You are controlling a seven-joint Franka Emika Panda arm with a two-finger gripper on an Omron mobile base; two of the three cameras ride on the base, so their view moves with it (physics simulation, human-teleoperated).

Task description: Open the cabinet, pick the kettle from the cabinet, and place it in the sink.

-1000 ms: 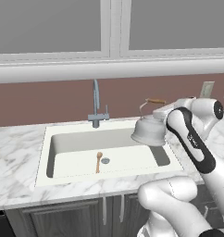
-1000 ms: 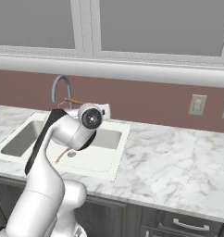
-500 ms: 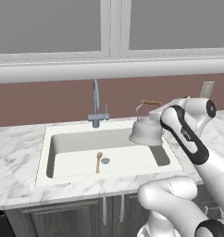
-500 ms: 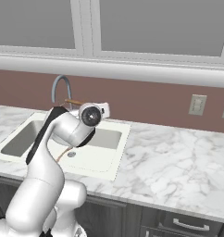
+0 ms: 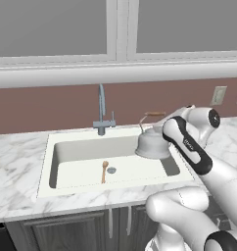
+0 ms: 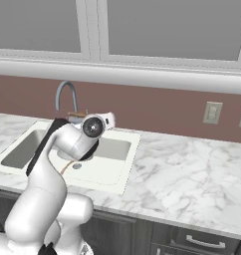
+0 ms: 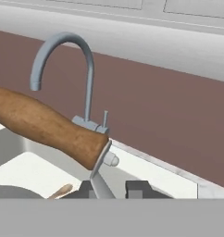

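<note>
The white marble counter [image 5: 17, 162] is seen running under a reddish-brown backsplash, with the sink [image 5: 52, 162] set into it and a slim faucet [image 5: 102, 105] standing at its back rim. A small wooden spoon [image 5: 105, 170] is seen lying on the basin floor beside the drain. The kettle [image 5: 151, 143] is held aloft over the right end of the basin, tilted, with its base not yet resting on the bottom. Its wire handle is pinched by the gripper [image 7: 113, 187], whose fingers are pressed nearly together just below the brown wooden bar [image 7: 44, 127], as the hand view shows. From this, the opening of the cabinet and the fetching of the kettle can be judged complete. What is left is judged to be the lowering of the kettle onto the basin floor, clear of the spoon, and its release.
</note>
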